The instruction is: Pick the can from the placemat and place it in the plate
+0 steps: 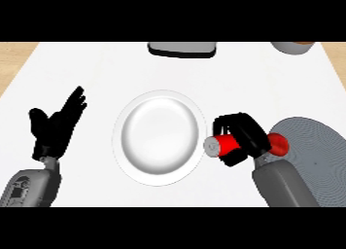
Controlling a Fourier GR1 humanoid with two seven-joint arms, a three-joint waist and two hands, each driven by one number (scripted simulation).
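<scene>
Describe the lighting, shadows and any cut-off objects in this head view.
Head view: lighting is even and flat, with no strong cast shadows on the white counter; the plate shows soft shading at its rim and a paler centre; the right hand hides the middle of the red can; two objects at the top edge are cut off; the placemat runs out of view at right.

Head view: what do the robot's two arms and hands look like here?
Both forearms are smooth grey rounded casings ending in black hands with fingers and a thumb. The left hand sits on a forearm with dark markings on its side; the right hand on a plain one.
</scene>
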